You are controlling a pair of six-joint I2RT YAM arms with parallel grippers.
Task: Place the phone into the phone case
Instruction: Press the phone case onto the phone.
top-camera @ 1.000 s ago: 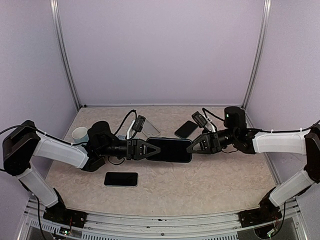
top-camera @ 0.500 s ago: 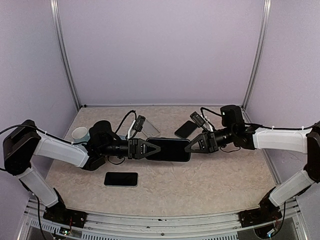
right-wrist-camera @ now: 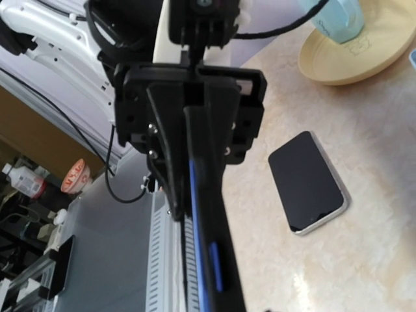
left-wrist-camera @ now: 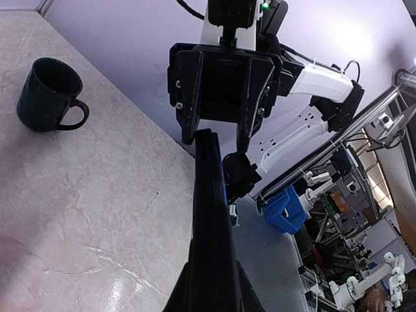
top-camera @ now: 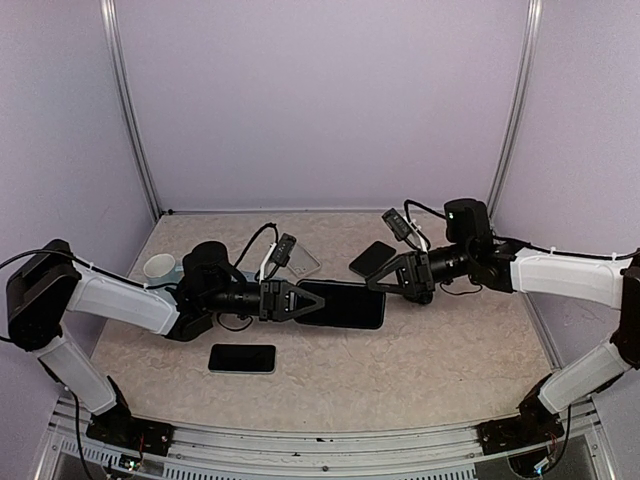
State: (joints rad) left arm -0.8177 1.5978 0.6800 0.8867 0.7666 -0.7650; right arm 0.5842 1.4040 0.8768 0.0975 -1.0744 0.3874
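Observation:
A black phone case [top-camera: 345, 304] with a blue-edged phone seated in it hangs level above the table's middle. My left gripper [top-camera: 310, 301] is shut on its left end. In the left wrist view the case [left-wrist-camera: 211, 214] runs edge-on from my shut fingers [left-wrist-camera: 188, 296] toward the right gripper [left-wrist-camera: 214, 140]. That gripper is open, its fingers straddling the case's far end with gaps on both sides. From above, the right gripper's fingertips overlap the case's back right corner. The right wrist view shows the blue edge [right-wrist-camera: 207, 260] close up.
A second phone [top-camera: 242, 357] with a pale rim lies face up near the front; it also shows in the right wrist view [right-wrist-camera: 305, 182]. Another dark phone [top-camera: 372, 258] and a clear case [top-camera: 302, 263] lie behind. A cup on a plate [top-camera: 158, 267] stands far left. A dark mug [left-wrist-camera: 51, 94] stands on the table.
The right gripper has opened off the case's right end and moved a little up and toward the back. The left gripper still holds the case, shifted slightly right.

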